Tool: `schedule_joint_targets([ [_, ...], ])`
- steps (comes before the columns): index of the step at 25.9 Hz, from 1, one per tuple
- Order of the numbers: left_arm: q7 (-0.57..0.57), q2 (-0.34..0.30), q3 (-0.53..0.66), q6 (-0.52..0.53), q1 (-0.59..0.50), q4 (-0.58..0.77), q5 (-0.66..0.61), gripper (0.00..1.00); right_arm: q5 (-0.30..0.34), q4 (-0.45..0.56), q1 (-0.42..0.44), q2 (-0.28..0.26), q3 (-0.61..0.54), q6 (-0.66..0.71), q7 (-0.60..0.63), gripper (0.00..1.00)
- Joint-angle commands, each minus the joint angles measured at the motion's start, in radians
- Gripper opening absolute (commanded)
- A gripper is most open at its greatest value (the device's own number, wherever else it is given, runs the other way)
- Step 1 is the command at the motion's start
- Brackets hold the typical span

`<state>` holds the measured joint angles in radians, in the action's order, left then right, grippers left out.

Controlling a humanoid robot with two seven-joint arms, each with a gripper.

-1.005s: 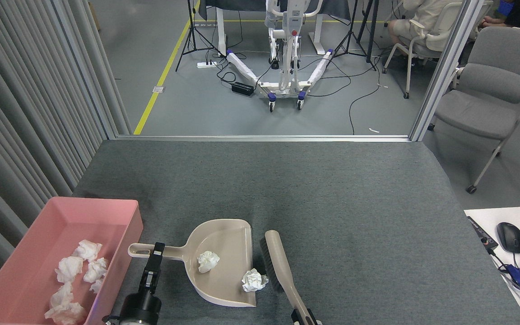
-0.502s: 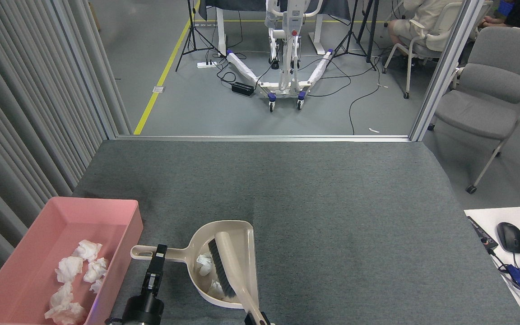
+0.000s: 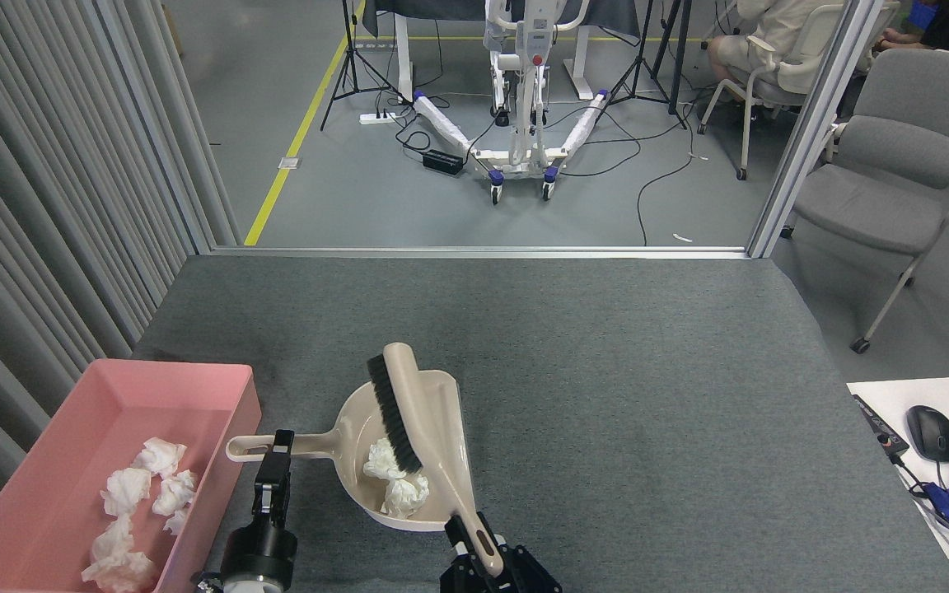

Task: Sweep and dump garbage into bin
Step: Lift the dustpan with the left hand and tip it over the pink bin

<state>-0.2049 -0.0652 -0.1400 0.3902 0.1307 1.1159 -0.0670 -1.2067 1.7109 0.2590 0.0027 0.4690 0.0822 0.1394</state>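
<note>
Beige dustpan (image 3: 409,461) handle clamped in left gripper (image 3: 279,449) jaws; right gripper (image 3: 479,553) jaws clamp brush (image 3: 409,420).

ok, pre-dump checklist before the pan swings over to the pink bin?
1. Both loose wads inside the dustpan: ok, two white wads sit in the scoop.
2. Left end effector on the dustpan handle: ok, it meets the handle; how firm the grasp is, cannot tell.
3. Brush clear of the pan: not ok, its bristles rest over the wads.
4. Right end effector gripping the brush handle: ok, it is shut on the handle's near end.
5. Bin has room: ok, several wads lie along its right side and the left side is bare.
6. Carpet free of stray tissue: ok, none visible.
</note>
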Motion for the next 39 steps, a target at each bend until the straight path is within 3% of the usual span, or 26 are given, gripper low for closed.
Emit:
schedule_joint_targets([
  [1,-0.033,-0.005,-0.043,-0.025,-0.022,0.082,0.070,0.03,0.004,0.021,-0.004,-0.021,-0.112,-0.001,0.028,0.00],
  [8,-0.042,-0.077,-0.050,-0.142,-0.048,0.228,0.116,0.04,0.042,0.012,-0.015,-0.115,-0.388,-0.001,0.019,0.00],
  [15,-0.050,-0.228,-0.044,-0.178,-0.052,0.282,0.282,0.04,0.036,-0.027,-0.017,-0.193,-0.503,-0.001,-0.040,0.00],
  [19,-0.051,-0.346,-0.039,-0.180,-0.042,0.289,0.420,0.05,0.042,-0.060,-0.027,-0.227,-0.509,0.005,-0.041,0.00],
  [25,-0.050,-0.472,-0.029,-0.228,-0.002,0.286,0.438,0.05,0.042,-0.122,-0.035,-0.251,-0.492,0.017,-0.034,0.00],
  [31,-0.041,-0.680,-0.016,-0.143,-0.040,0.254,0.599,0.05,0.042,-0.123,-0.037,-0.250,-0.487,0.017,-0.029,0.00],
  [39,-0.010,-0.779,0.030,-0.126,-0.137,0.188,0.678,0.05,0.032,-0.148,-0.047,-0.251,-0.449,-0.001,-0.041,0.00],
])
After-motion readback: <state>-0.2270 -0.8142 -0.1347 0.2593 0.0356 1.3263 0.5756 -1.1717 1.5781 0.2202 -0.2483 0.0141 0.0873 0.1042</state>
